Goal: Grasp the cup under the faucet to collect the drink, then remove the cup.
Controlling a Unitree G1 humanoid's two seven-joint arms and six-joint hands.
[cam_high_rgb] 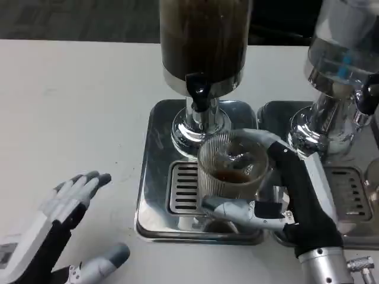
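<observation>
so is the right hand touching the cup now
Touching. The head view shows the right hand wrapped around the clear cup, fingers pressed on its near and far sides, above the drip tray.

faucet [198,90] over cup [232,171], open table [71,106] left

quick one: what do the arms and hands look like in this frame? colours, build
The left hand has a white back plate over a black body, with pale grey, rounded fingers. The right hand is mostly black with a white back plate and grey-white fingers. It joins a ribbed silver forearm at the wrist.
</observation>
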